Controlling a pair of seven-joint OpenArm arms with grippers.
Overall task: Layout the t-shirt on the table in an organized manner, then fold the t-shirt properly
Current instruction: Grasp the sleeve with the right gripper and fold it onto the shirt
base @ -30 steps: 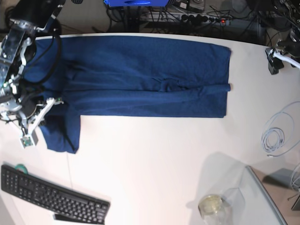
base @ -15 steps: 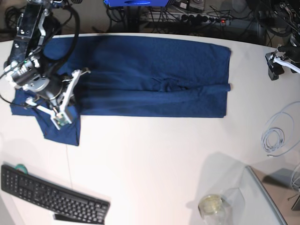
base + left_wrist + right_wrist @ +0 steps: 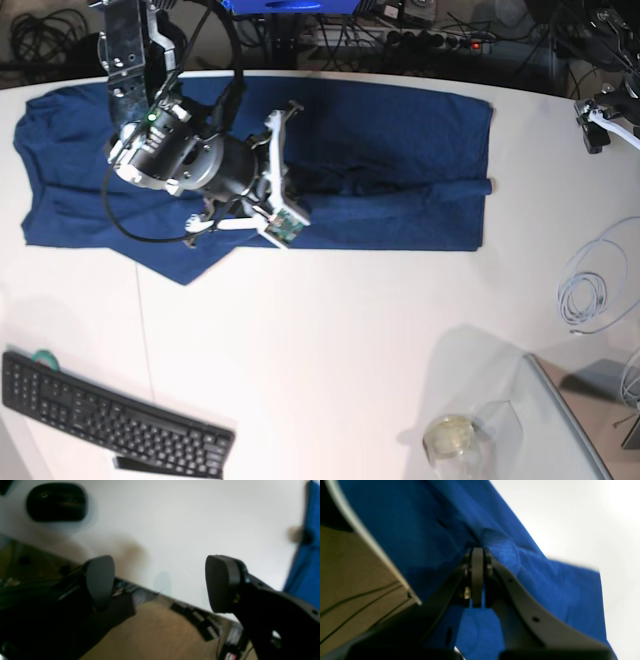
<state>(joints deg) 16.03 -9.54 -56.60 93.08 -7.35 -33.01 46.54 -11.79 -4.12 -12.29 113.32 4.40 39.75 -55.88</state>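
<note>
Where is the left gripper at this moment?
In the base view the left gripper sits at the far right edge of the table, open, apart from the t-shirt.

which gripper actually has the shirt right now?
The right gripper, shut on a pinch of the t-shirt and carrying it over the cloth. The left gripper hangs open at the table edge, nothing between its pads.

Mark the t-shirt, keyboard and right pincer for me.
t-shirt (image 3: 400, 150): base view, flat body panel.
keyboard (image 3: 110, 420): base view, key rows.
right pincer (image 3: 477, 580): right wrist view, shut tips pinching shirt fabric.
</note>
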